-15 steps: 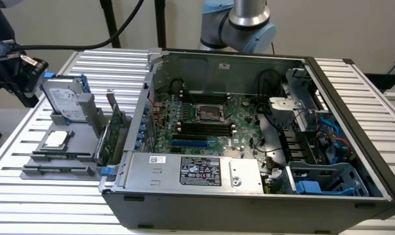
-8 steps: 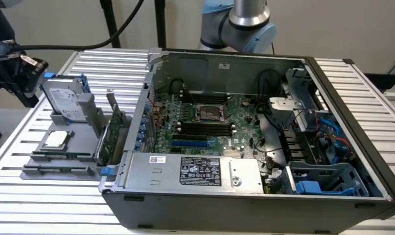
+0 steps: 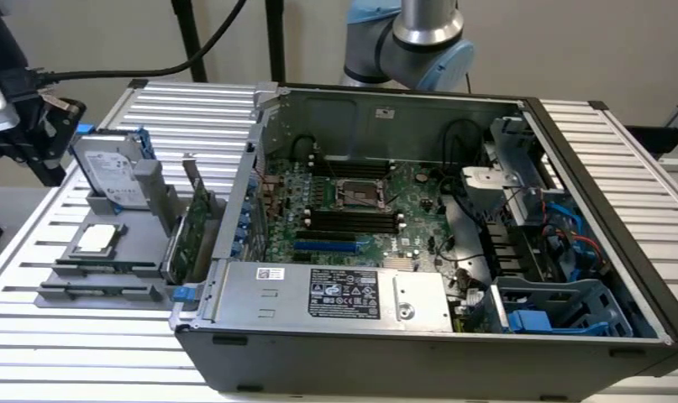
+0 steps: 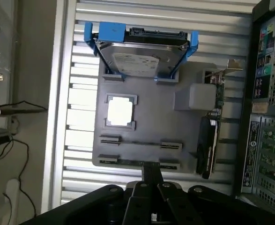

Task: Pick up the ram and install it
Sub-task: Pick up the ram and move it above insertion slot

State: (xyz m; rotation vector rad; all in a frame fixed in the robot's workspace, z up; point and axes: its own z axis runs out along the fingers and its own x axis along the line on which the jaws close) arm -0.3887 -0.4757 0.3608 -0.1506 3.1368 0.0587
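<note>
Hovering over the gray tray (image 4: pixel 174 129), the claw (image 4: pixel 152 172) is seen in the wrist view with its fingertips pressed together, closed on themselves. Its tip is still well above the height of the slotted holders (image 4: pixel 169 165).

Ram (image 4: pixel 139 142) not lifted yet. A thin dark strip is made out between the pair of holders nearer the processor chip. It's probably the stick standing on edge, but it is too thin to be sure. No contact between claw and strip.

Tray layout:
- The hard drive is propped tilted in blue rails at the far end.
- The processor chip (image 4: pixel 120 111) is laid flat between the drive and the holder rows.
- The expansion card (image 4: pixel 210 140) is stood on edge along the side nearest the PC case (image 3: pixel 428 357).

The tray is set on the slatted counter (image 3: pixel 92 361), on the exterior view's left of the case and just beside it. The case is laid on its side with the panel off, so the motherboard (image 3: pixel 412 197) is exposed. Four black memory slots (image 3: pixel 350 220) are seen lying parallel, next to the processor socket (image 3: pixel 354 191), with a blue slot (image 3: pixel 328 246) on their other side. The labelled power supply (image 3: pixel 316 294) is mounted along the near wall. The arm (image 3: pixel 423 34) is seen behind the case.
</note>
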